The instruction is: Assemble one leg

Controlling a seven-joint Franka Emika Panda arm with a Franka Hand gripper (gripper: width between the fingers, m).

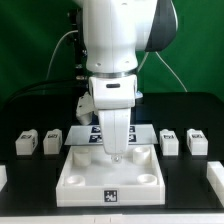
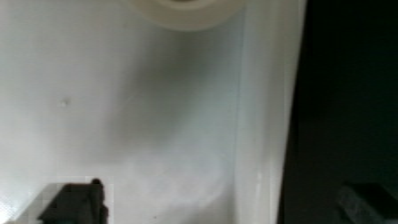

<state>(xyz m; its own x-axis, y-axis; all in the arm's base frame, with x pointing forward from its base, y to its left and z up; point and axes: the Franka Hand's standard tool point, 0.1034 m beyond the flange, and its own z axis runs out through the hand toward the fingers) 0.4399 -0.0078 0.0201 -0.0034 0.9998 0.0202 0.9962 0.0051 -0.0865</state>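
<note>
Small white legs with marker tags stand in a row on the black table: two on the exterior view's left [image 1: 26, 142] [image 1: 52, 139] and two on its right [image 1: 169, 141] [image 1: 196, 141]. My gripper [image 1: 118, 154] points straight down over the back edge of the large white square piece with round sockets [image 1: 80, 172], close above its top face. In the wrist view my gripper [image 2: 217, 205] is open and empty. Its dark fingertips [image 2: 71, 202] stand wide apart, one over the white face [image 2: 125, 110] and one past its edge. One round socket [image 2: 187, 10] shows ahead. No leg is held.
The marker board [image 1: 150, 131] lies flat behind the square piece, partly hidden by my arm. White parts show at the table's edges on the exterior view's left [image 1: 3, 178] and right [image 1: 215, 177]. Black table [image 2: 347, 90] shows beside the square piece.
</note>
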